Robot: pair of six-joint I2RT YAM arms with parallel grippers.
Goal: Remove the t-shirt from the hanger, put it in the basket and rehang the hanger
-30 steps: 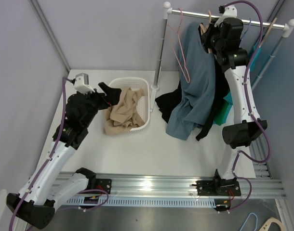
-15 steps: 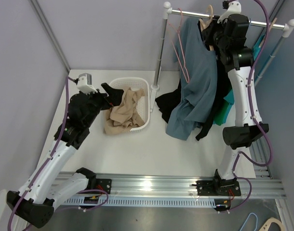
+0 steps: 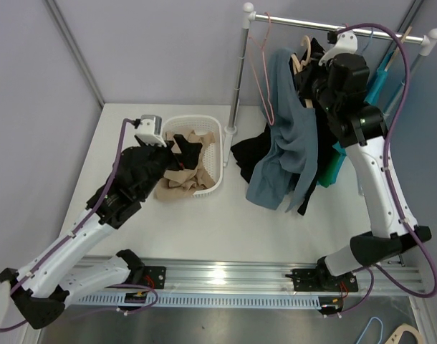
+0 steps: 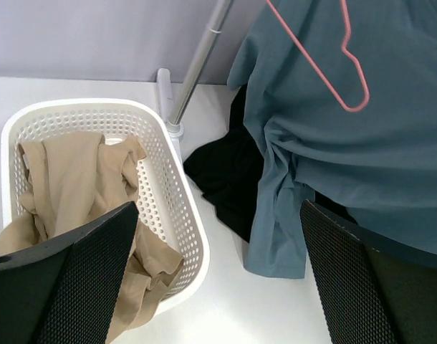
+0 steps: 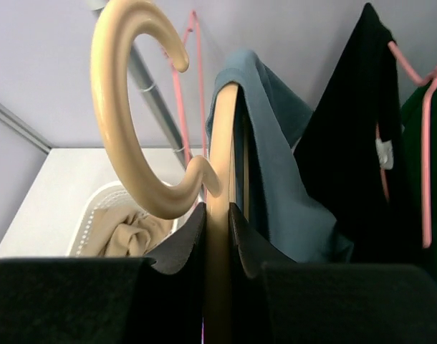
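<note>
While the right hand (image 3: 309,74) is up by the rail (image 3: 333,23), its fingers (image 5: 181,244) are pressed together on the neck of the wooden hanger (image 5: 125,129), one on each side, just under the hook. Hook curves free in the air in the right wrist view, nothing through it. From the top camera it sits just below the rail.

T-shirt (image 3: 286,129), blue-grey, is draped over that hanger's shoulder. It hangs down in folds in front of the right arm, with the lower end bunched on the worktop (image 3: 226,229) beside a black garment (image 3: 247,154) lying at the foot of the rack post. Left wrist view shows the same cloth (image 4: 347,143) filling the upper right.

Pink wire hanger (image 3: 265,79) hangs from the rail, bare, just left of the t-shirt and overlapping it in the left wrist view.

Left hand (image 3: 183,147) hovers over the white basket (image 3: 220,152), fingers spread wide apart, gripping nothing. Beige garment (image 4: 75,179) lies crumpled in the basket, partly spilling over the near rim.
</note>
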